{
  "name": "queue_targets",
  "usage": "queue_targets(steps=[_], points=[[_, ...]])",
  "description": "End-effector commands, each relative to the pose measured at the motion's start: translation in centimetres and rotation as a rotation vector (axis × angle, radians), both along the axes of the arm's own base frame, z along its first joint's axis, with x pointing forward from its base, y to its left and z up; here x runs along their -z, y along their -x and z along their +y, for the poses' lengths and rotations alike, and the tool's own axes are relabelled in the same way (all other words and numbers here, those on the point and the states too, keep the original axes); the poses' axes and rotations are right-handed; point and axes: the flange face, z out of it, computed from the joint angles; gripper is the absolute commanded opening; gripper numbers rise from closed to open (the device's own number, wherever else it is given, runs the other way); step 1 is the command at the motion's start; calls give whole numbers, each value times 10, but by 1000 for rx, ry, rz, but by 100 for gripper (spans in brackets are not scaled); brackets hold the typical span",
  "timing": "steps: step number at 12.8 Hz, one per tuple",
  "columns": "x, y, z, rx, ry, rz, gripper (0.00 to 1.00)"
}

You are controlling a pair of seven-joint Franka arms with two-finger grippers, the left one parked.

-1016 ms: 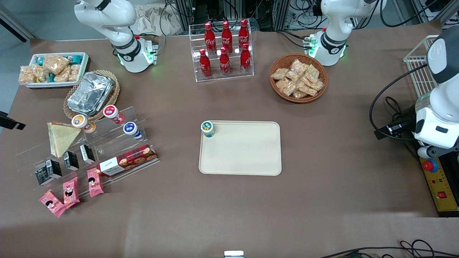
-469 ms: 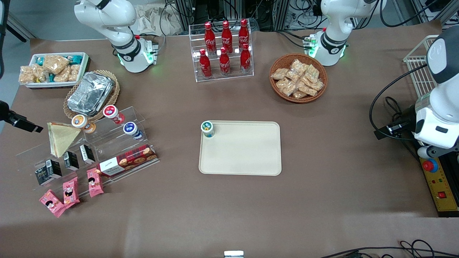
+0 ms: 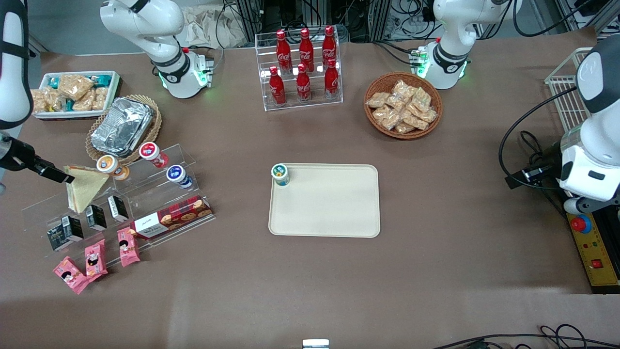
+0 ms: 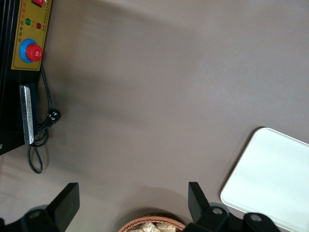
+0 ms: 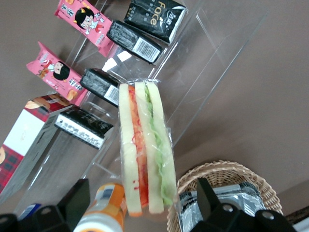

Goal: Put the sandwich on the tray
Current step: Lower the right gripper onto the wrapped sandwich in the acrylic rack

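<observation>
While the front view holds the whole desk (image 3: 436,271), the claw (image 3: 65,177) sits at mid-height by the frame edge, at the working arm's end, its dark tip at the upper corner of the sandwich (image 3: 85,186). The wedge rests on a clear stepped rack (image 3: 160,194), well apart from the tray (image 3: 329,213) in the centre of the frame. Its broad edge lies higher in the frame and its long axis runs down to a point aimed toward this camera. An orange-capped bottle (image 3: 110,166) stands just beside that broad edge, and black cartons (image 3: 97,217) line the step nearer the camera. One small cup (image 3: 280,174) occupies the tray's upper corner.

Over to the left wrist view: only a pale corner of the tray (image 4: 275,179) shows, no sandwich.

Now the right wrist view, and here's the detail! The claw (image 5: 142,195) is spread wide, nothing held, one finger either side of the sandwich (image 5: 145,145). The cut face stares up at the lens, red and green filling running lengthwise between the fingers.

Risks, as I judge them: the bottle (image 5: 104,208) crowds one finger and could topple as the fingers shut. Soft bread may crush under a hard squeeze, and the slick wrap could slip during the lift. A low pass might also clip the rack (image 5: 212,43).
</observation>
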Motion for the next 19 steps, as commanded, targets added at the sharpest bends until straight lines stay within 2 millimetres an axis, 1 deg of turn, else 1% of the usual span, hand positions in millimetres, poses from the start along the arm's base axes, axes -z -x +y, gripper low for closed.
queue_targets(steps=[1,4,5,6,10,12,13,14,15,18,19], points=[[14,10,7,22,-11,-42,98],[24,10,8,25,-9,-43,98],[26,7,14,14,-6,-47,98],[30,5,15,12,-3,-46,98],[48,6,14,3,11,-55,98],[50,6,14,-13,11,-53,98],[50,7,12,-13,11,-53,96],[50,7,12,-40,11,-55,85],[49,7,11,-52,11,-56,78],[48,7,9,-76,11,-56,48],[48,8,8,-81,10,-54,46]])
